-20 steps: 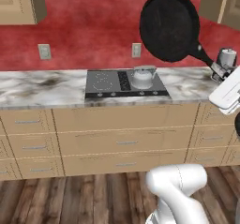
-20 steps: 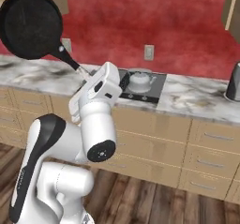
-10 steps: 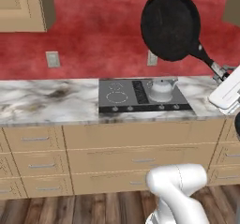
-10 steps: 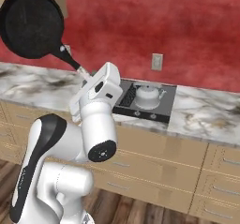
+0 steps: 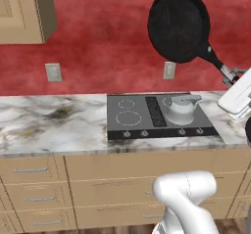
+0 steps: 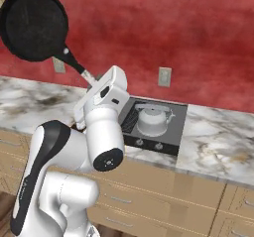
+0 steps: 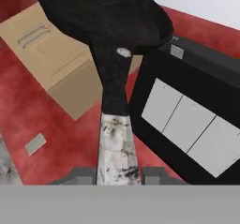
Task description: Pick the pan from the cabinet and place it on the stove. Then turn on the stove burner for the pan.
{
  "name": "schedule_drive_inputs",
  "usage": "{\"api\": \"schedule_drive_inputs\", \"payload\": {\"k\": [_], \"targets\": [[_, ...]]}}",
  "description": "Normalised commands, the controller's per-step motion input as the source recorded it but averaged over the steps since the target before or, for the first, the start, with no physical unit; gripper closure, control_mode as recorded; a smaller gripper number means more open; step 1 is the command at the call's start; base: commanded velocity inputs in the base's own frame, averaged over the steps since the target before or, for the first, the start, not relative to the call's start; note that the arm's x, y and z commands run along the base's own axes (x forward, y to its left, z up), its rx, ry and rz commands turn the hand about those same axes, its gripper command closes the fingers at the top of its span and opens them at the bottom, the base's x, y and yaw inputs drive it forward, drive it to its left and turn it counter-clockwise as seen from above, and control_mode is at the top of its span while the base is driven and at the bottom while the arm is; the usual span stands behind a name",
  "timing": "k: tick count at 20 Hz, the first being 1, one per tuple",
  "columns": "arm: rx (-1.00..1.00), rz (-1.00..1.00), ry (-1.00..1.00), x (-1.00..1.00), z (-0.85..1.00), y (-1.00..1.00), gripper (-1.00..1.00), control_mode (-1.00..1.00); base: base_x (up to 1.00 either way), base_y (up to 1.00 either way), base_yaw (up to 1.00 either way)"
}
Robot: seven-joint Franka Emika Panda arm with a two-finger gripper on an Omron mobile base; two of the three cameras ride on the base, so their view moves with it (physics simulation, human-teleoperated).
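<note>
— Holding item? Location?
— Gripper [image 7: 117, 175] clamped on the pan [image 5: 179, 25] handle's silver tip; pan aloft short of the stove [image 5: 159, 116].
— Orientation?
— Handle runs down-right toward the gripper, bowl uppermost, in the left base view.

Black pan [image 5: 179, 25] held high, face toward the room, handle slanting down; dark grey stove [image 5: 159, 116] sunk in the desk; tan cabinet [image 5: 24, 12] closed
</note>
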Motion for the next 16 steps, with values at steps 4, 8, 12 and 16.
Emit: {"api": "schedule_drive_inputs", "payload": {"k": [4,8,12,16], "targets": [[0.0,0.0,0.0,0.0,0.0,0.0,1.0,1.0,0.62,0.06,0.0],[0.0,0.0,0.0,0.0,0.0,0.0,1.0,1.0,0.54,0.15,-0.01],[0.0,0.0,0.0,0.0,0.0,0.0,1.0,1.0,0.46,0.18,-0.03],[0.0,0.0,0.0,0.0,0.0,0.0,1.0,1.0,0.25,0.14,-0.07]]}}
